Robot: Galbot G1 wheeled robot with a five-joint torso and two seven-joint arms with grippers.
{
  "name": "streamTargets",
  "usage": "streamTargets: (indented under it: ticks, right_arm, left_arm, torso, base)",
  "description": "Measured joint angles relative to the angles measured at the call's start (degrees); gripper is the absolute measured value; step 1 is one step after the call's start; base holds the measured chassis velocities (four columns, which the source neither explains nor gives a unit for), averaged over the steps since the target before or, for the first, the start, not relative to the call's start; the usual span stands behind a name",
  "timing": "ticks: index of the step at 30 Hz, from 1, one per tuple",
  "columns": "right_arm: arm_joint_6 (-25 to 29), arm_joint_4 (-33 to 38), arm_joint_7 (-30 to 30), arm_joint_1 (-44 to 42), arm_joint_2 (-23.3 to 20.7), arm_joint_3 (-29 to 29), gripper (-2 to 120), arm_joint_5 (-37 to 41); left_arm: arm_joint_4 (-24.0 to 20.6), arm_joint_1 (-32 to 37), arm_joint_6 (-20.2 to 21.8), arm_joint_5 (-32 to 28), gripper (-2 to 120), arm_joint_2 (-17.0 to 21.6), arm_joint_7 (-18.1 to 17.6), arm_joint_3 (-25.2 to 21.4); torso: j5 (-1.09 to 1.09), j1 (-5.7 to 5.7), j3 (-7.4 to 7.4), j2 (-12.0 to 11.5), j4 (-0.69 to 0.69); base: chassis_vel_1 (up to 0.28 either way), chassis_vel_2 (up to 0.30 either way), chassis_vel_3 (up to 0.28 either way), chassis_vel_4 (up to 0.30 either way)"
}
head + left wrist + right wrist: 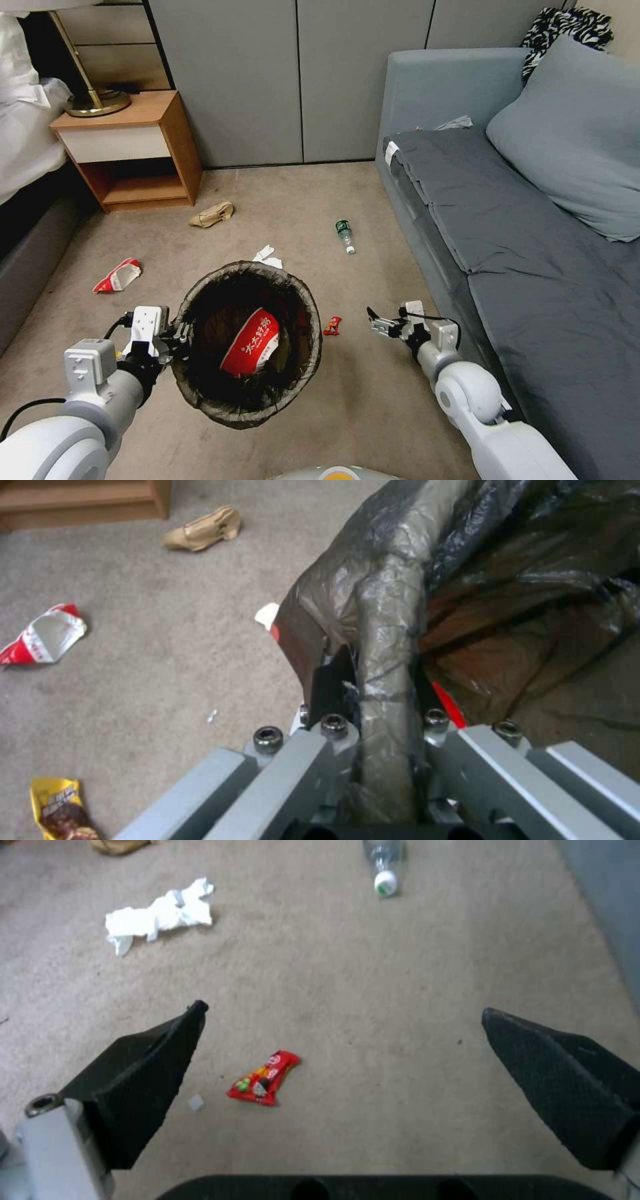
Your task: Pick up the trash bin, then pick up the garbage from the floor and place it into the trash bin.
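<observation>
Left gripper (179, 333) clamps the trash bin (248, 343) rim, bin lifted, one wrapper inside. Left wrist view: bag-covered rim pinched between its fingers. Right gripper (343, 1020) gapes empty above a red wrapper (264, 1078); floor litter remains.

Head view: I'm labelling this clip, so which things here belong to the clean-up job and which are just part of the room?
Job:
trash bin, left gripper shut on its rim
right gripper, open
small red wrapper
red-and-white wrapper
tissue wad
green bottle
tan paper bag
yellow snack packet

Room:
sofa
nightstand
lamp
</observation>
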Motion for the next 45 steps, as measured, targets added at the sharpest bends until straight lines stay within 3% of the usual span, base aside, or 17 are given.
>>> streamTargets:
  ticks: [8,13,24,45]
  right_arm:
    - [-3.44,-8.2,1.94,6.65,2.86,-4.36,100,3.78]
    - [-3.69,-9.35,2.5,7.34,3.36,-4.99,100,3.99]
    - [-5.47,-21.18,7.92,13.56,9.51,-10.31,100,2.51]
    - [-1.82,-37.58,6.22,20.1,17.81,-10.11,100,-6.43]
  left_arm:
    - [0.0,-0.34,0.0,-0.52,1,0.58,0.08,0.0]
    - [0.0,-0.41,0.0,-0.57,1,0.59,0.09,0.0]
    - [0.0,-0.57,0.0,-0.61,1,0.58,0.15,0.2]
    - [0.0,-1.23,0.0,-0.6,1,0.71,0.73,0.45]
  torso:
    - [0.0,0.0,0.0,0.0,0.0]
    - [0.0,0.0,0.0,0.0,0.0]
    - [0.0,0.0,0.0,0.0,-0.01]
    - [0.0,0.0,0.0,0.0,-0.01]
  base:
    - [0.0,0.0,0.0,0.0]
    - [0.0,0.0,0.0,0.0]
    - [0.0,0.0,0.0,0.0]
    - [0.0,0.0,0.0,0.0]
